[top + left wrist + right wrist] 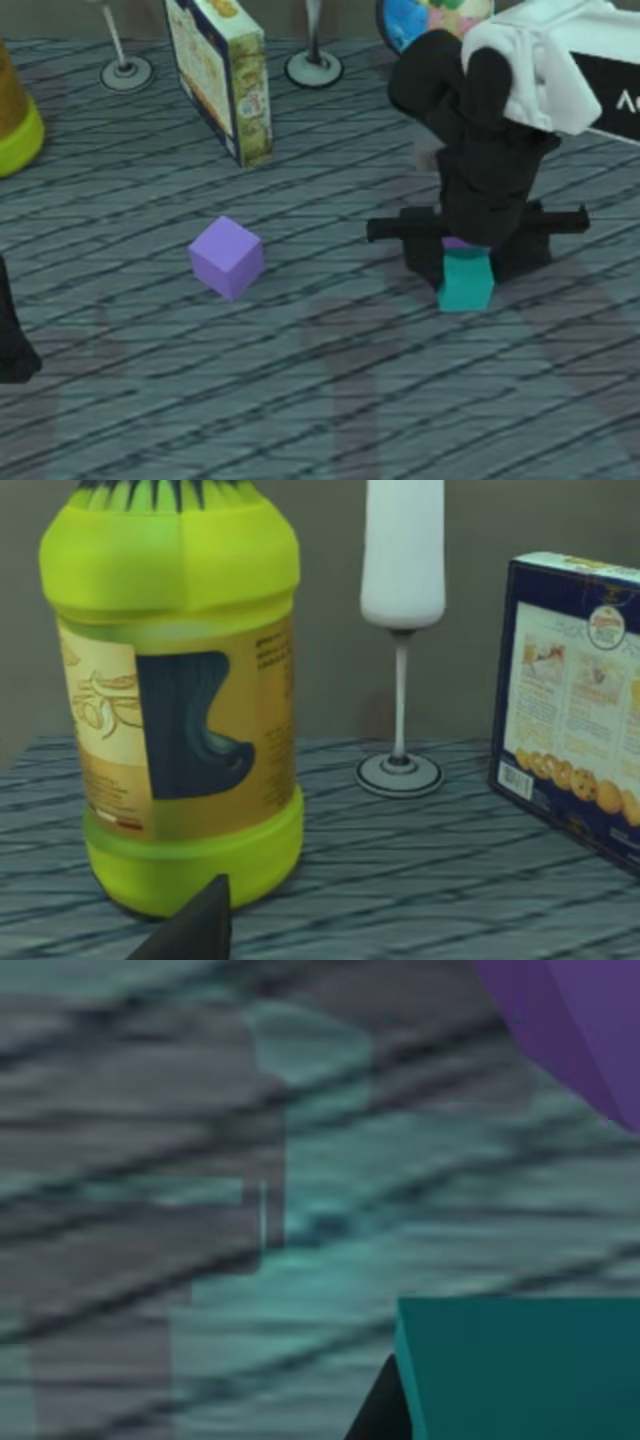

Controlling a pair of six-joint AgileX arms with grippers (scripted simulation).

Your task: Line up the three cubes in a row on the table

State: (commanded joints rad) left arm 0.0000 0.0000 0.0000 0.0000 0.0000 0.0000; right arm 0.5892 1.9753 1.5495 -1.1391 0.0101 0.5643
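A lavender-purple cube (227, 257) rests alone on the table (320, 400), left of the middle. My right gripper (468, 268) reaches down at the right and is shut on the small teal cube (466, 283), low over the surface. In the right wrist view a black fingertip (383, 1410) lies against the teal cube (520, 1370). The dark purple cube (580, 1030) stands just behind it, and from above only a sliver of the dark purple cube (458, 243) shows under the gripper. My left gripper (12, 350) is parked at the left edge, open.
Along the back stand a yellow-green oil bottle (12, 125), a wine glass (126, 72), a biscuit box (222, 75), a second glass base (314, 68) and a colourful round object (432, 20). The bottle (170, 700) is close in front of my left wrist.
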